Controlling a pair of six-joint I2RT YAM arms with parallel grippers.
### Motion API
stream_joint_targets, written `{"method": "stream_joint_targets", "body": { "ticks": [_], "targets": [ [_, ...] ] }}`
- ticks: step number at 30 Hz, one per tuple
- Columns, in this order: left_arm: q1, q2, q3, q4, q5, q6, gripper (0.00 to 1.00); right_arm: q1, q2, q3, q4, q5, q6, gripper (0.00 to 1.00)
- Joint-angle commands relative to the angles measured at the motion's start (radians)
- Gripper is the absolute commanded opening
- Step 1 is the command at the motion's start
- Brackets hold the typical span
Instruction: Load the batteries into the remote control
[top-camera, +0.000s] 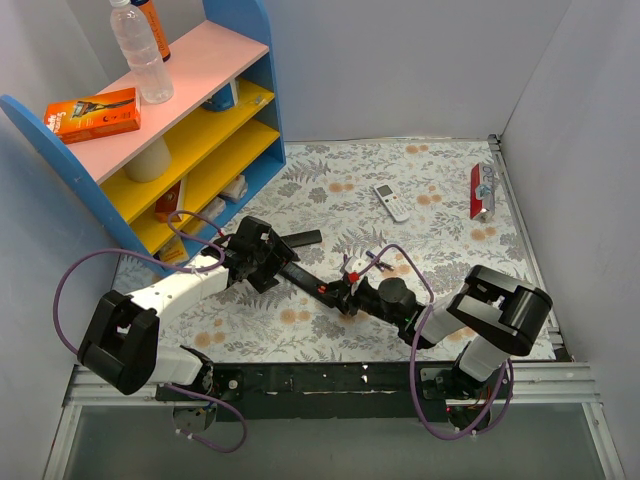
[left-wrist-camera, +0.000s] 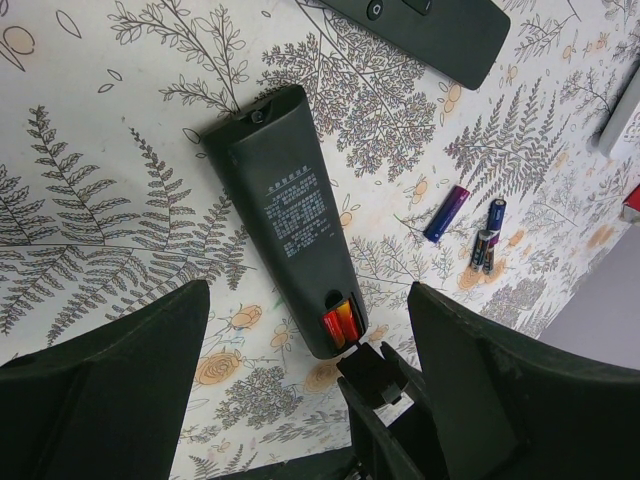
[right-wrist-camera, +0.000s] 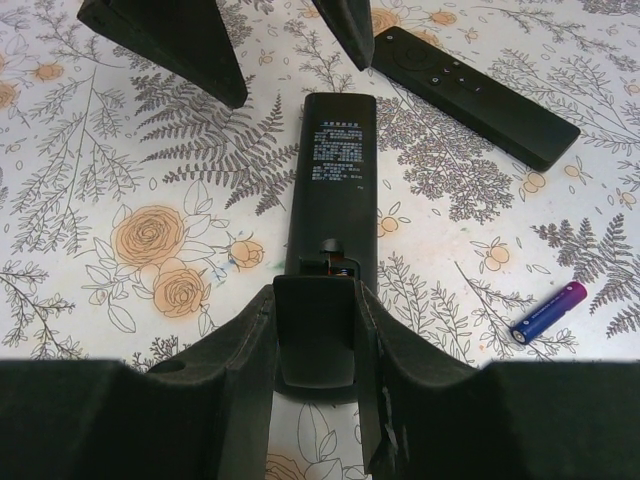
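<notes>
The black remote control (left-wrist-camera: 285, 235) lies back up on the flowered cloth, and its battery bay at the near end is open. Two red batteries (left-wrist-camera: 342, 322) sit inside the bay. My right gripper (right-wrist-camera: 315, 300) is shut on the black battery cover (right-wrist-camera: 315, 340) and holds it against the open end of the remote (right-wrist-camera: 335, 180). My left gripper (left-wrist-camera: 308, 300) is open and hangs above the remote with a finger on each side, touching nothing. Loose purple-blue batteries (left-wrist-camera: 446, 213) lie on the cloth beside the remote; one also shows in the right wrist view (right-wrist-camera: 548, 312). From above, both grippers (top-camera: 266, 260) (top-camera: 348, 292) flank the remote (top-camera: 312, 283).
A shorter black bar remote (right-wrist-camera: 470, 95) lies just beyond the remote. A small white remote (top-camera: 392, 202) and a red pack (top-camera: 482, 190) lie at the back right. A blue, yellow and pink shelf (top-camera: 215, 120) stands at the back left. White walls enclose the table.
</notes>
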Motion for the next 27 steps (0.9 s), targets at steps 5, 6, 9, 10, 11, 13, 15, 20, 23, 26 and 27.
{"method": "stream_joint_targets", "body": {
  "ticks": [5,6,9,10,11,13,15,20,23,26,27],
  "targets": [
    [0.005,-0.018,-0.003,-0.004,0.002,-0.001,0.81,0.011,0.011,0.007,0.055,0.097,0.015,0.01],
    [0.007,-0.019,-0.001,-0.007,0.004,-0.001,0.81,0.016,0.009,0.007,0.055,0.103,0.014,0.01],
    [0.005,-0.021,-0.003,-0.005,0.004,0.001,0.81,0.019,0.017,0.016,0.047,0.091,0.006,0.01],
    [0.005,-0.021,-0.003,-0.007,0.004,0.001,0.81,0.019,0.026,0.018,0.049,0.086,0.007,0.01],
    [0.007,-0.022,-0.004,-0.007,0.004,0.001,0.81,0.021,0.031,0.021,0.050,0.080,0.003,0.01],
    [0.005,-0.025,-0.006,-0.007,0.004,0.001,0.81,0.024,0.040,0.029,0.049,0.058,-0.002,0.01],
    [0.005,-0.027,-0.004,-0.007,0.004,0.001,0.81,0.024,0.043,0.035,0.042,0.037,-0.002,0.01],
    [0.005,-0.035,-0.007,-0.009,0.001,0.001,0.81,0.027,0.044,0.032,0.039,0.040,-0.002,0.01],
    [0.005,-0.036,-0.003,-0.012,0.002,0.001,0.81,0.028,0.054,0.036,0.038,0.041,-0.002,0.01],
    [0.005,-0.039,-0.003,-0.015,-0.001,0.001,0.81,0.030,0.055,0.044,0.026,0.032,-0.028,0.01],
    [0.007,-0.045,-0.006,-0.015,-0.002,0.001,0.81,0.030,0.057,0.044,0.021,0.031,-0.028,0.01]
  ]
}}
